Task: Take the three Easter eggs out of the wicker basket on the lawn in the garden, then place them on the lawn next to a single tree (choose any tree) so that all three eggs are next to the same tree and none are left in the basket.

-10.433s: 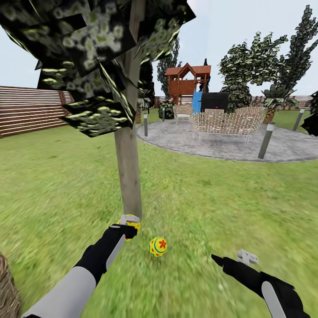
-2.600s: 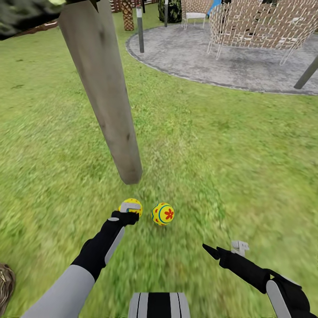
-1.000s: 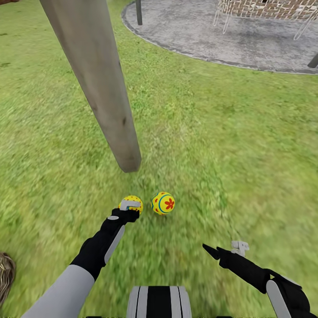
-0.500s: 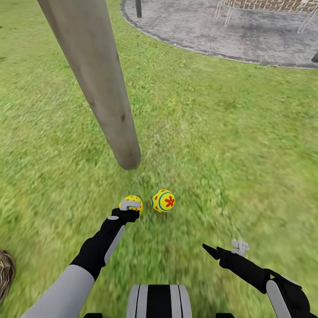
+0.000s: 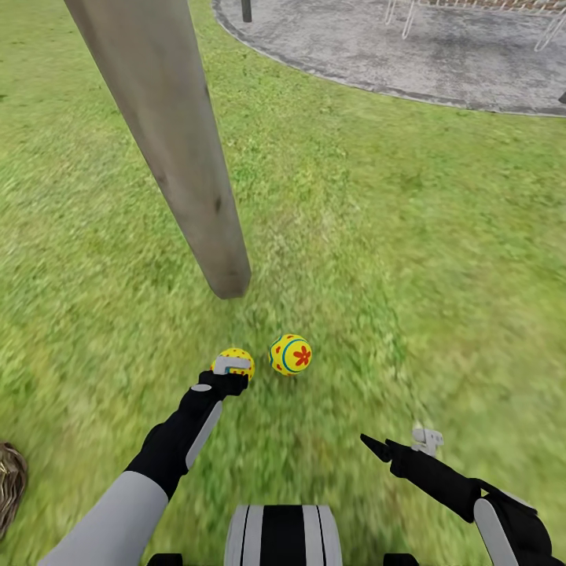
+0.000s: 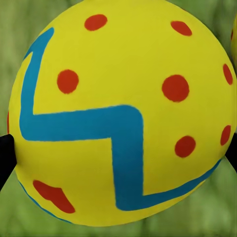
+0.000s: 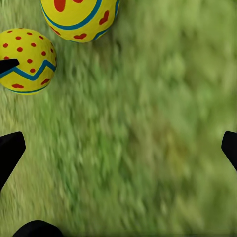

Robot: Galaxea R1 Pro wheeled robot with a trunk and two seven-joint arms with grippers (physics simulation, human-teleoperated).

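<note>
At tree [image 5: 177, 149] foot: still clamping zigzag egg [image 5: 235, 362] in left claw [image 5: 230, 366], unmoved for the last second; flower egg [image 5: 290, 354] already down beside it. Right claw [image 5: 397, 448] apart, empty. Release due.

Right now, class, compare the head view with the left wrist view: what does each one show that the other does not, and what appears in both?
Head view alone: the tree trunk, the flower-patterned egg lying on the lawn, the grey patio, and the open right gripper. Left wrist view alone: the zigzag shape of the blue band on the egg. Both show the left gripper shut on the dotted egg.
</note>
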